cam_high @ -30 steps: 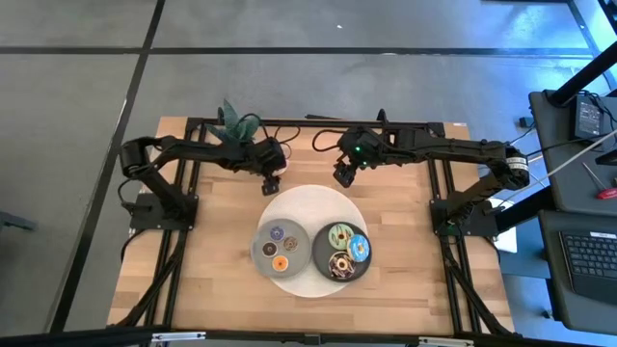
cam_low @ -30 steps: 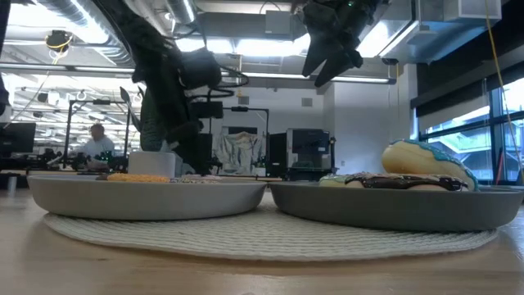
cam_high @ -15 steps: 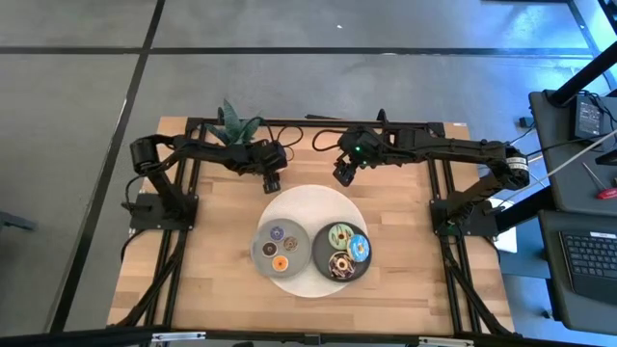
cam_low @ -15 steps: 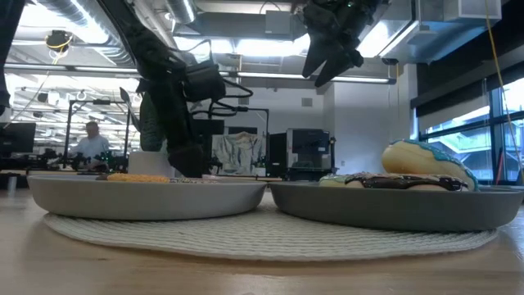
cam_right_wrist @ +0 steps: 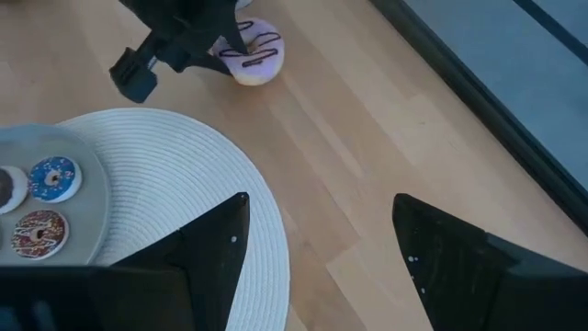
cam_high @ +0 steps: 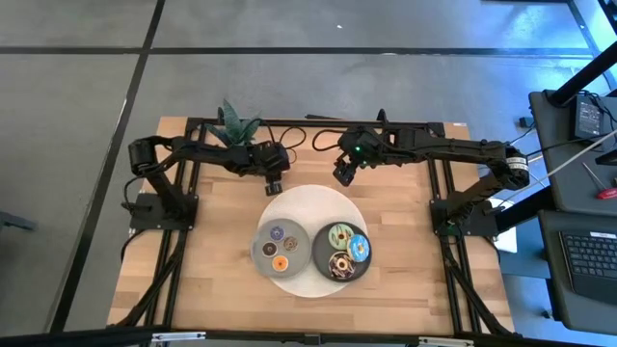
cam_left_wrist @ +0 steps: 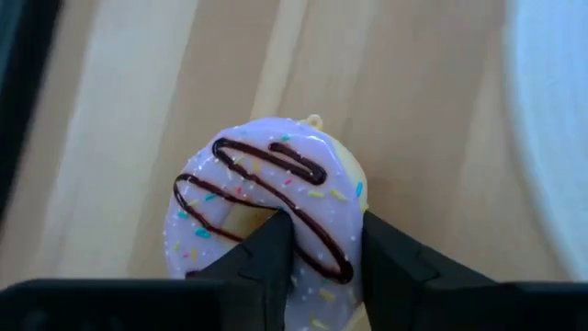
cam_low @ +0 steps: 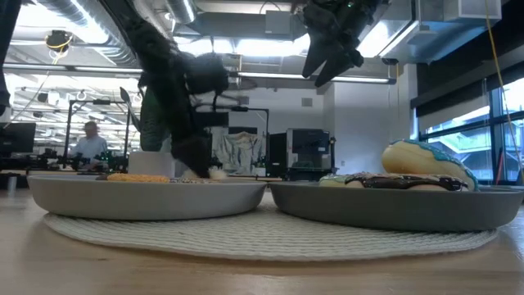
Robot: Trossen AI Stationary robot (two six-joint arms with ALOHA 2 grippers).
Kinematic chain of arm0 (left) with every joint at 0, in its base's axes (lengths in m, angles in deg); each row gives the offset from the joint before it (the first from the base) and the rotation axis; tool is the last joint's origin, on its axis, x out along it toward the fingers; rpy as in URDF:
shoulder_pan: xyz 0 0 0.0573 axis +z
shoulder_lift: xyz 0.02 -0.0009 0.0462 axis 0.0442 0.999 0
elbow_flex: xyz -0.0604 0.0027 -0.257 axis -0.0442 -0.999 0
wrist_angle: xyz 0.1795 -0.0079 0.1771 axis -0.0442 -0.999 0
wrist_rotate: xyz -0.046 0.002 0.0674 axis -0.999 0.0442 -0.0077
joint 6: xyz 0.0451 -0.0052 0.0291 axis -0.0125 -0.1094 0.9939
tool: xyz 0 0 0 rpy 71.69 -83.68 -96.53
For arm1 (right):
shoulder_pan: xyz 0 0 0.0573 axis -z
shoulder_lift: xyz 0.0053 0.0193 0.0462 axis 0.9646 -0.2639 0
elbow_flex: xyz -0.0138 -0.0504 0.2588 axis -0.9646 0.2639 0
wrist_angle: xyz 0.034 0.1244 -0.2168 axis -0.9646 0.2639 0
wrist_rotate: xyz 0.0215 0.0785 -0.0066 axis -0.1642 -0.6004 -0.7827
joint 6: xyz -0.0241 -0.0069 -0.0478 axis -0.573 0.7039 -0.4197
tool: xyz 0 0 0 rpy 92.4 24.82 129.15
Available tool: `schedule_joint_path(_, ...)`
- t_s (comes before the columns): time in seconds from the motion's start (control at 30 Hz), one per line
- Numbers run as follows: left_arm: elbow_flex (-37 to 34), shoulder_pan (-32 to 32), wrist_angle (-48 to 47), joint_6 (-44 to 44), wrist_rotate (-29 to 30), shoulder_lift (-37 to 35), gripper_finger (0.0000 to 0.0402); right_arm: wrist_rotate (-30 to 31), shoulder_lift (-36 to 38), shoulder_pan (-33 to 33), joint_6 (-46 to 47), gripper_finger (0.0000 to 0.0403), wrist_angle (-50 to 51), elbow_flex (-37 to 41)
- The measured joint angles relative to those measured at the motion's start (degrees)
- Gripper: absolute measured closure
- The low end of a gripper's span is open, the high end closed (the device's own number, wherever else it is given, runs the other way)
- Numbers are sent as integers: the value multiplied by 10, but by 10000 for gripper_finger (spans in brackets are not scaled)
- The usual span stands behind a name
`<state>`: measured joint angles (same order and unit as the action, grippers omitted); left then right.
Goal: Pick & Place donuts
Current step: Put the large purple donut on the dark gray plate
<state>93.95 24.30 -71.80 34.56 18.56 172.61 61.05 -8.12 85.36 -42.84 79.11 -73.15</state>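
Lilac donut [cam_left_wrist: 266, 207] flat on wood, left claw [cam_left_wrist: 322, 244] pinching its ring (hole upward)

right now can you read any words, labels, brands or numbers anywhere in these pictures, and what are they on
None can be read.
The purple donut between the left hand's fingers carries only chocolate lines and sprinkles, no lettering.
The screens and equipment in the room behind the table are too small and blurred to read.
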Motion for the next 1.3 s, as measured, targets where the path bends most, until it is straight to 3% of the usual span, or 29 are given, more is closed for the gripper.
schedule_joint_path(0.4,88,-98,0,88,-17,-50,308,-11,0,0,-11,134,45,0)
schedule_joint_path(0.5,111,-130,1,79,-17,-54,307,-17,2,0,35,134,80,0)
schedule_joint_path(0.73,125,-206,-1,132,-12,-53,311,-98,2,-1,124,134,82,0)
schedule_joint_path(0.87,125,-246,0,150,15,-54,309,-121,2,-2,182,134,70,0)
schedule_joint_path(1.0,125,-278,1,172,45,-53,311,-148,2,-21,183,134,42,0)
schedule_joint_path(1.3,125,-311,4,171,80,-53,310,-105,-6,-76,183,134,-54,0)
